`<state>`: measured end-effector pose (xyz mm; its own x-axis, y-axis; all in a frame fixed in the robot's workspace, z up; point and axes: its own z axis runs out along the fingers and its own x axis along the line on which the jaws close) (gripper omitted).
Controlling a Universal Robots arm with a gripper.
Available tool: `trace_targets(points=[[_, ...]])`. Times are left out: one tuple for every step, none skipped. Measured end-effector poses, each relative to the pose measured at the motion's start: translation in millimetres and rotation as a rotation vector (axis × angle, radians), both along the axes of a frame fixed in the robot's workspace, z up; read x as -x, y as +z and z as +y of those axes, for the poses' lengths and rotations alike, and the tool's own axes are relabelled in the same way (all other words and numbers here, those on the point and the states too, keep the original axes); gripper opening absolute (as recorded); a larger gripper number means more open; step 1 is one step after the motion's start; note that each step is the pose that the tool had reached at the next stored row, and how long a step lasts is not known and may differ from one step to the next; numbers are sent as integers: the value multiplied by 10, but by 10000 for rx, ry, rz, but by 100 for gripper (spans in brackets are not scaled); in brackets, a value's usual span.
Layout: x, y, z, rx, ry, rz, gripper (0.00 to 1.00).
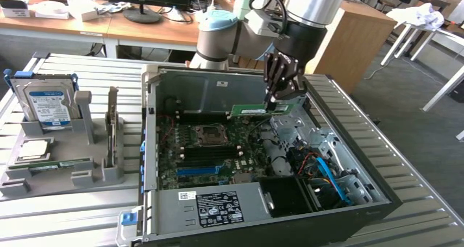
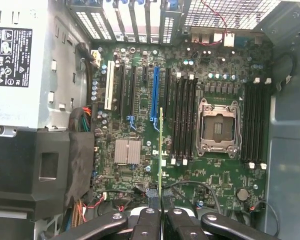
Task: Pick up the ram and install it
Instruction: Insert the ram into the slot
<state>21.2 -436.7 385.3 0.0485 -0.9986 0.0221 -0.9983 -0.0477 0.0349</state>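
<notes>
The ram point(image 1: 262, 109), a thin green stick, hangs level over the open computer case point(image 1: 348, 165), and my gripper point(image 1: 276, 101) is shut on it near its middle. In the wrist view the ram point(image 2: 161, 150) shows edge-on as a narrow green line rising from between the black fingers point(image 2: 149, 218) of the gripper point(image 2: 161, 212). Beneath it lies the motherboard point(image 2: 135, 105). The stick sits above the board between the blue slot point(image 2: 154, 97) and the black memory slots point(image 2: 182, 120), clear of both. More memory slots point(image 2: 255, 122) flank the processor socket point(image 2: 217, 127).
A grey holder point(image 1: 65, 173) on the exterior view's left carries a silver hard drive point(image 1: 47, 103), a tall upright card point(image 1: 112, 122) and a small chip point(image 1: 32, 149). The power supply point(image 1: 210, 206) fills the case's near corner. Cables point(image 1: 326, 171) lie by the case's wall at the exterior view's right.
</notes>
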Motion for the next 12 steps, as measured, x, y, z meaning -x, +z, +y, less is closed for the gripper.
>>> trace_targets(points=[[1,-2,0,0,0,0,13],[2,-3,0,1,0,0,13],[17,-50,0,2,1,0,13],[22,-92,0,3,0,0,13],[23,-94,0,3,0,0,13],[23,-95,0,3,0,-1,13],[23,-97,0,3,0,0,13],[24,-98,0,3,0,0,13],[25,-105,0,3,0,0,13],[26,-112,0,3,0,-1,13],[26,-113,0,3,1,0,13],[26,-115,0,4,0,0,13]])
